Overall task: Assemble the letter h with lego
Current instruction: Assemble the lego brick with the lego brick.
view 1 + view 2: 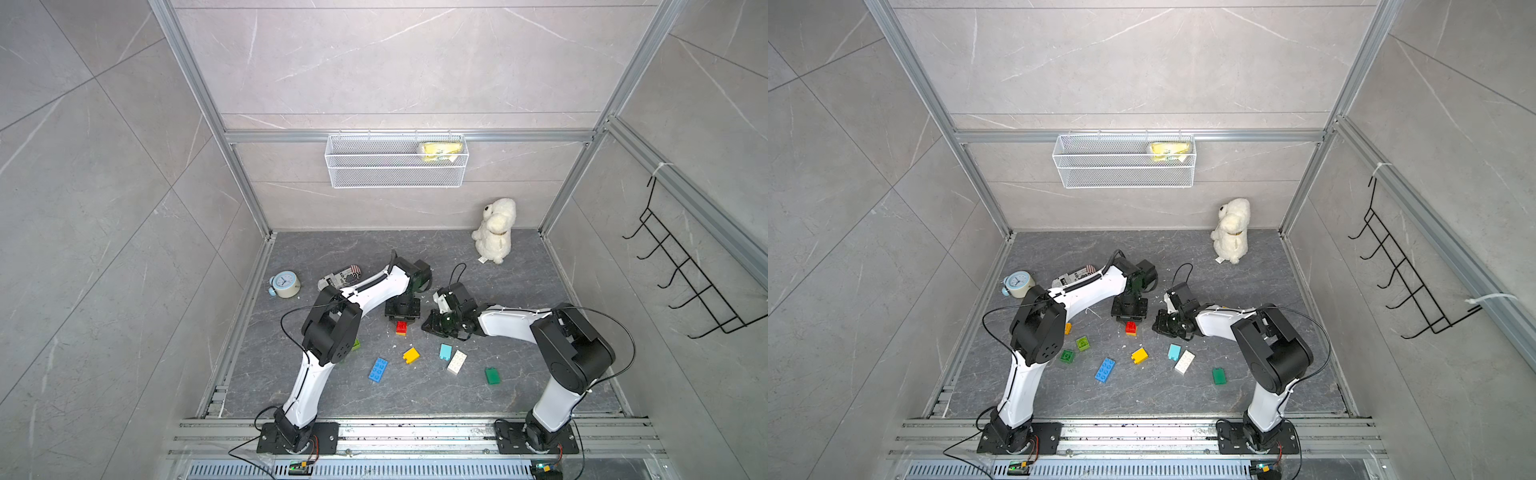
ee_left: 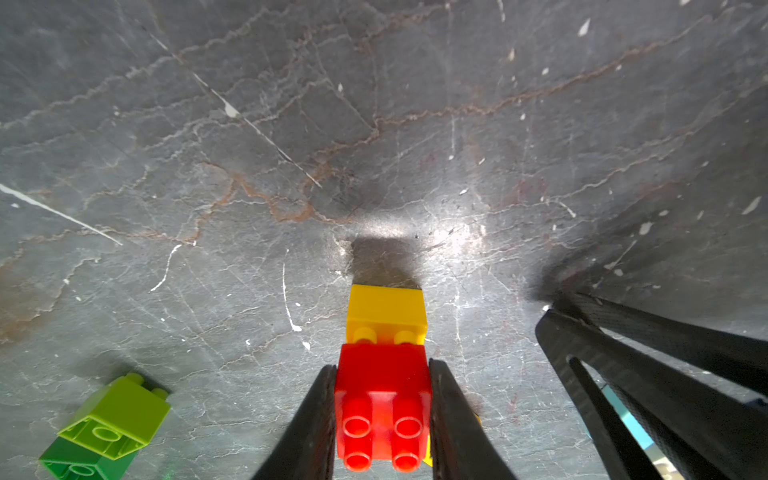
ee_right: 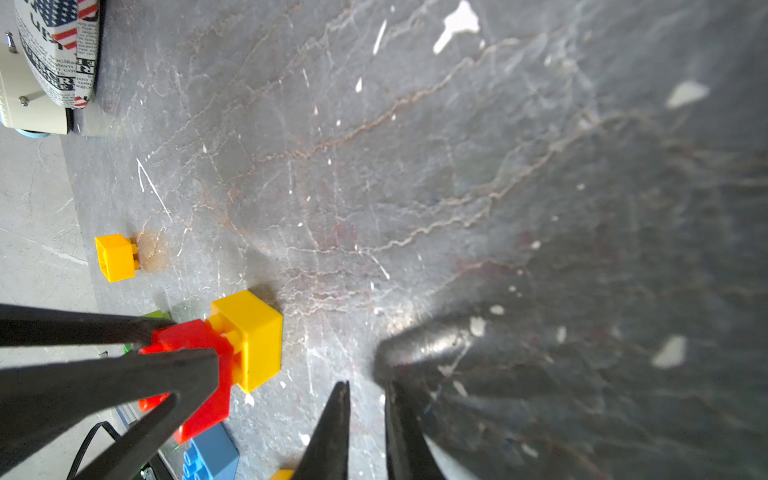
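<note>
Grey floor (image 1: 415,257), tiled walls (image 1: 395,62); left tool (image 2: 382,368) tight on red brick (image 2: 382,407), right tool (image 3: 366,385) partly open.

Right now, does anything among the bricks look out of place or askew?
Yes: the lime brick lies tipped over, hollow underside showing, and so does the green brick beside it. Also, white flecks lie scattered around.

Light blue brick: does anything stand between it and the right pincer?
Nothing visible does. Only bare floor lies between the right pincer and the light blue brick; the white brick sits just beyond it.
</note>
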### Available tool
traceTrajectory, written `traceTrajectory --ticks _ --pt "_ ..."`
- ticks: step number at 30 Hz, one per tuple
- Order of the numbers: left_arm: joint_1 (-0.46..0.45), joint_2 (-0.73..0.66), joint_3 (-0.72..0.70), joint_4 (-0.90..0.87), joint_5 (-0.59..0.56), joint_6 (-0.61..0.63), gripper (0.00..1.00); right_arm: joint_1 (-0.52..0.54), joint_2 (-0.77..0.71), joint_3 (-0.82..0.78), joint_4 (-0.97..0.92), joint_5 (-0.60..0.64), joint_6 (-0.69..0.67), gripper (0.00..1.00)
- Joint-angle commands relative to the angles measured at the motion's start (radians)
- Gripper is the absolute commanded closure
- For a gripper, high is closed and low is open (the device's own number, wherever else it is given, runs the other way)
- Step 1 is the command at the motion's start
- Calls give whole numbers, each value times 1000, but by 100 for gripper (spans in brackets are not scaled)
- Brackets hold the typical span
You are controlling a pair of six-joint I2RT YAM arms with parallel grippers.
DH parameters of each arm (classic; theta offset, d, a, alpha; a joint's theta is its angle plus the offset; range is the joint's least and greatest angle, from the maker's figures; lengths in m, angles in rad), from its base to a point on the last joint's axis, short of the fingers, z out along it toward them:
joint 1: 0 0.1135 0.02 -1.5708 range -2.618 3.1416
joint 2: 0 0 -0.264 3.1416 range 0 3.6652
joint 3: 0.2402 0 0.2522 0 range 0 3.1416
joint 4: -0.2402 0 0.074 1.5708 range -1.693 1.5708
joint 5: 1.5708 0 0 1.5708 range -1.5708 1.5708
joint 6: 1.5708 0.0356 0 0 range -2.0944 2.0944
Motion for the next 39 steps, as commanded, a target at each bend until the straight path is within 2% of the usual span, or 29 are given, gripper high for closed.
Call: traceTrajectory --ticks 1,18,22,39 --pt "-5 16 -25 12 16 -8 74 10 6 4 -22 12 -16 80" --pt "-41 -15 -137 115 -101 86 75 14 -2 4 -30 20 -24 80" --pt "-39 -35 -134 139 -85 97 75 18 -2 6 -29 17 -25 80" --pt "-2 -54 -164 190 -27 8 76 20 0 7 -29 11 -27 80"
